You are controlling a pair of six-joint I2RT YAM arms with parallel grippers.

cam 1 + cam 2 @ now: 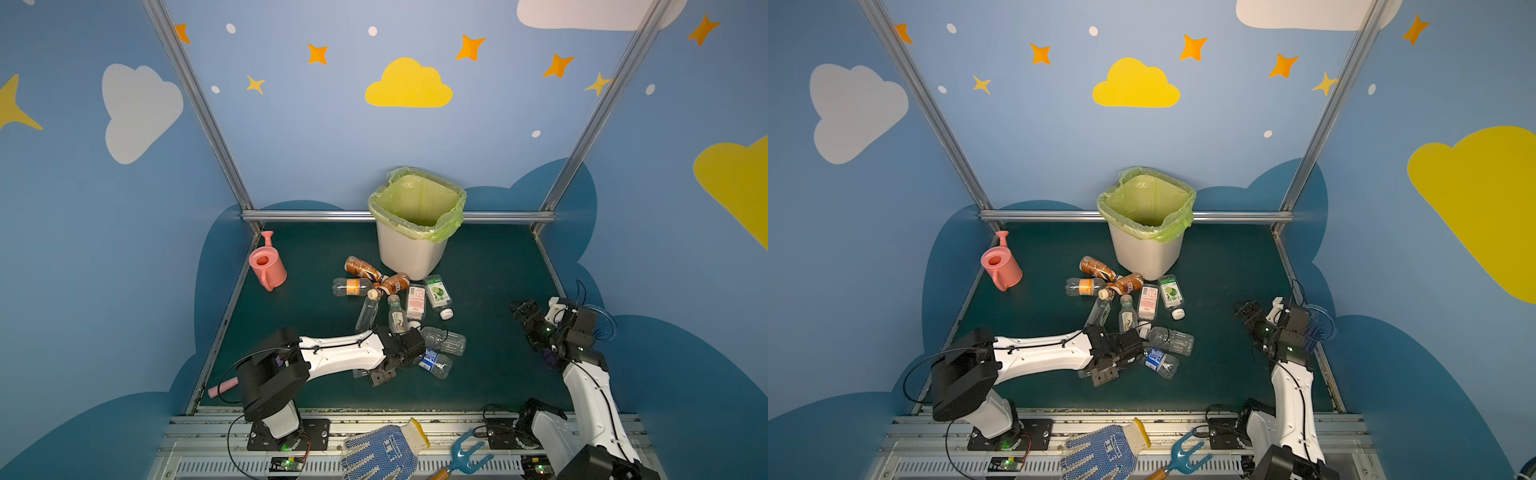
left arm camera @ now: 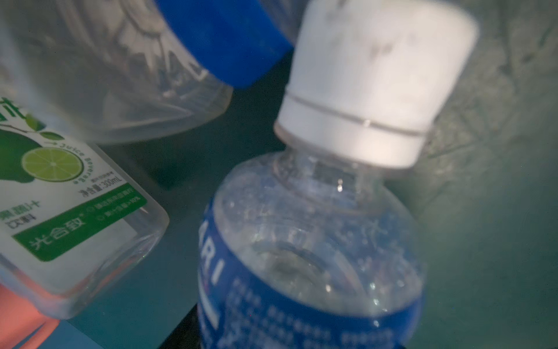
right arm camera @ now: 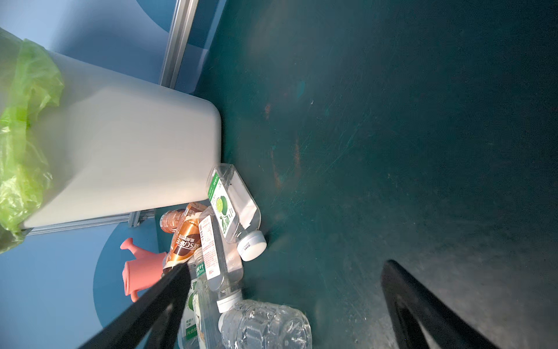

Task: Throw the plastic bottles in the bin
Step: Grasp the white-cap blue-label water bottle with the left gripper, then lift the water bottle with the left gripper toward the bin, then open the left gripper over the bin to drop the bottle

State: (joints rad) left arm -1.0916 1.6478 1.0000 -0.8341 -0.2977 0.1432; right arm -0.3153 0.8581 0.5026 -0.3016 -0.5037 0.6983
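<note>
Several plastic bottles lie in a heap in front of the bin [image 1: 411, 253] [image 1: 1146, 257], an off-white basket with a green liner. Among them are a brown-label bottle [image 1: 361, 267], a lime-label bottle [image 1: 437, 293] [image 3: 232, 205] and a crumpled clear bottle [image 1: 444, 340]. My left gripper [image 1: 417, 362] [image 1: 1142, 359] is down at the near end of the heap, against a blue-label bottle [image 1: 435, 364] [image 2: 311, 256]. In the left wrist view that bottle fills the space at the jaws and hides the fingers. My right gripper [image 1: 524, 309] [image 3: 287, 266] hangs open over bare mat on the right, holding nothing.
A pink watering can [image 1: 267, 266] stands at the back left. A purple tool with a pink handle [image 1: 222, 387] lies at the left edge of the mat. On the front rail are a dotted glove [image 1: 382, 453] and a blue hand rake [image 1: 465, 455]. Metal frame bars border the mat.
</note>
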